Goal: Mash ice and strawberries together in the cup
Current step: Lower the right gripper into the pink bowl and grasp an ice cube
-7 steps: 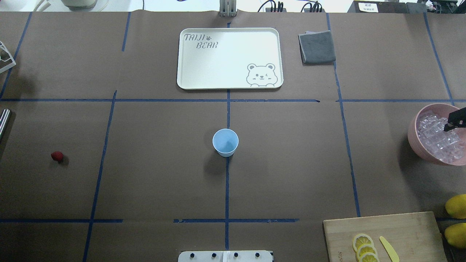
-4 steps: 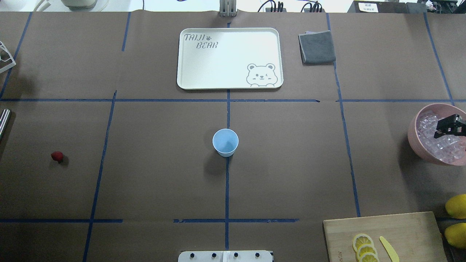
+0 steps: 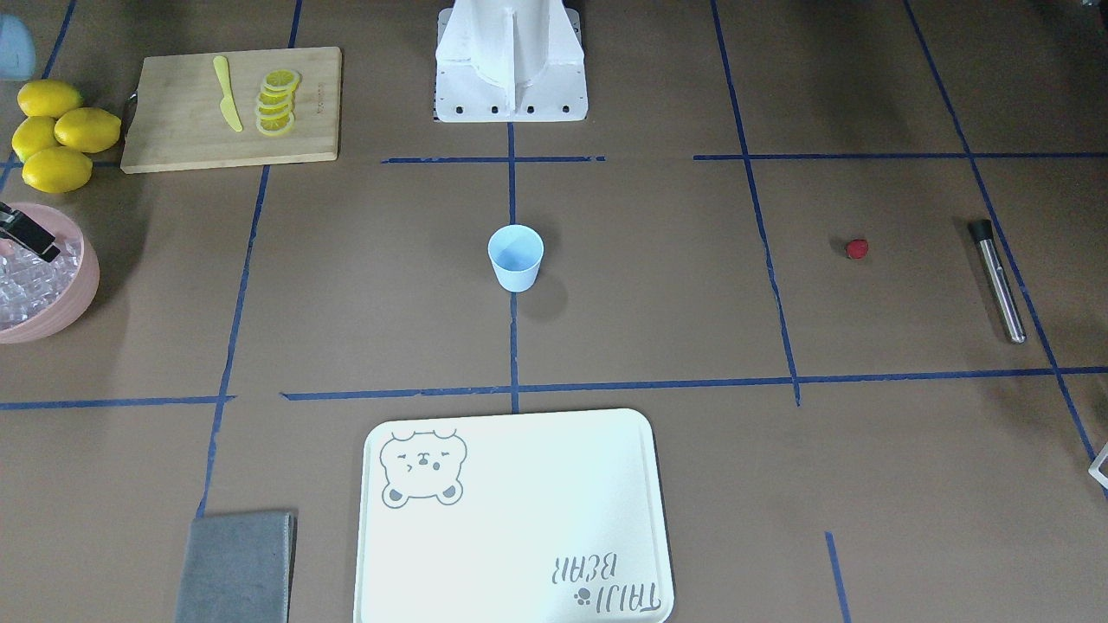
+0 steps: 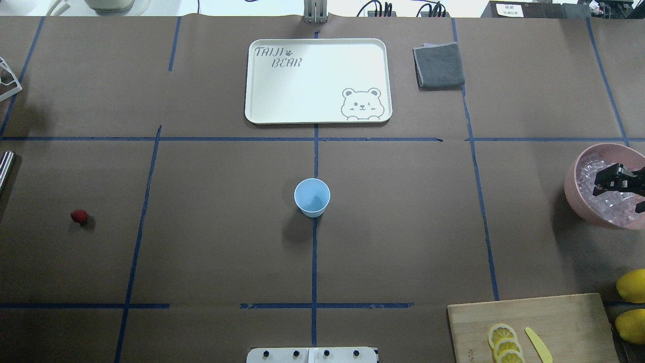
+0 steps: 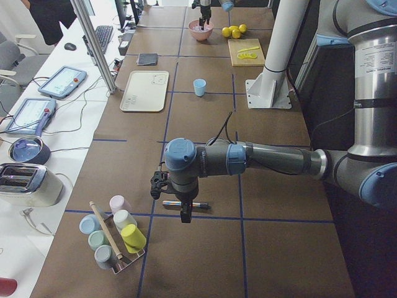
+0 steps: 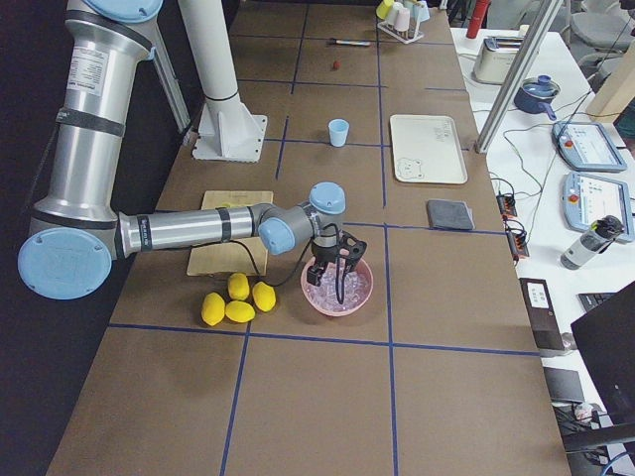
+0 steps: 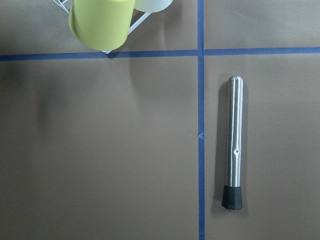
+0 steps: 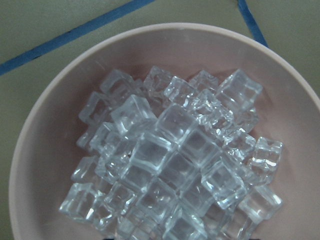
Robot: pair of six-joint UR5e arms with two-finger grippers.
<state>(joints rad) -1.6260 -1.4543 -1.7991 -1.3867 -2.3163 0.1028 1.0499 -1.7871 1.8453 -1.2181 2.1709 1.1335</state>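
Note:
The light-blue cup (image 4: 312, 196) stands upright and empty at the table's centre. One red strawberry (image 4: 78, 217) lies alone on the paper far to the left. The ice (image 8: 175, 165) is piled in a pink bowl (image 4: 572, 186) at the right edge. My right gripper (image 4: 617, 194) hangs open just above that ice, fingers spread, holding nothing. My left gripper (image 5: 170, 202) shows only in the exterior left view, hovering over a metal muddler (image 7: 234, 140); it is wide open.
A cream bear tray (image 4: 262, 113) and a grey cloth (image 4: 438, 65) lie at the far side. A cutting board (image 4: 554, 317) carries lemon slices and a yellow knife, with whole lemons (image 4: 632, 285) beside it. A rack of cups (image 5: 118, 239) stands near the muddler.
My right gripper has come down over the pink bowl, towards the ice. The cup and the strawberry have not moved.

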